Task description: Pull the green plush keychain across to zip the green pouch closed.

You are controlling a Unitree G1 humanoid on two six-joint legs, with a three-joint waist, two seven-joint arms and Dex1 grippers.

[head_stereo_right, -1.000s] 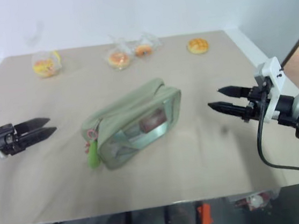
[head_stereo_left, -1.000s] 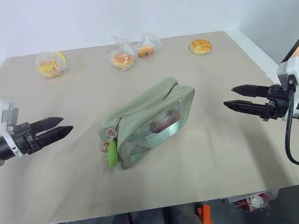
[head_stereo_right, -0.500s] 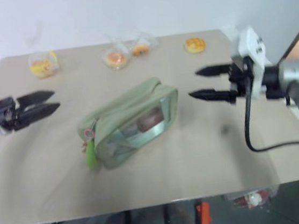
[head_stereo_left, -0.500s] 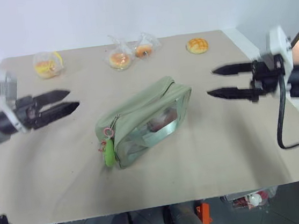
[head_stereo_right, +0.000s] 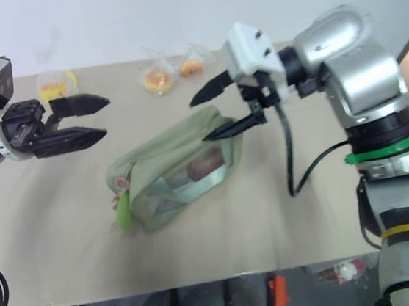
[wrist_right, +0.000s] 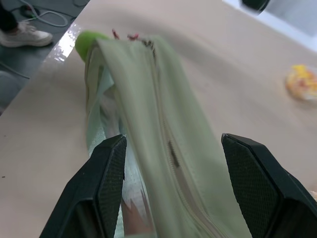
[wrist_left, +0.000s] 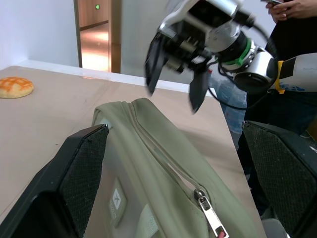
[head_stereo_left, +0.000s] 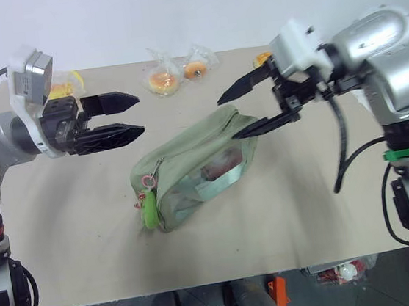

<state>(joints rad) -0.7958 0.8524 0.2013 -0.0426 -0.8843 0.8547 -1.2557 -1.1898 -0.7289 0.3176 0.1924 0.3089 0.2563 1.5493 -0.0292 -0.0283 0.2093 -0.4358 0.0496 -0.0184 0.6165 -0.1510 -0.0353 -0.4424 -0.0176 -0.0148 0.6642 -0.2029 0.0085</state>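
Head views: your boxy pale sage-green fabric pouch [head_stereo_left: 200, 168] lies on the tan bench [head_stereo_left: 66, 235], long axis running from near-left to far-right. The small lime-green plush keychain [head_stereo_left: 150, 211] hangs off its near-left end, so the pull must travel toward the far-right end. Left end effector [head_stereo_left: 125, 117] is released, jaws apart, hovering above and left of the pouch, nearer the keychain. Right end effector [head_stereo_left: 245, 108] is also released, empty, over the far-right end.

Left wrist view: the zipper pull [wrist_left: 210, 221] sits close below this end effector, with the zip line running away toward the right end effector [wrist_left: 172, 79].

Right wrist view: the keychain [wrist_right: 88, 41] lies at the pouch's far end.
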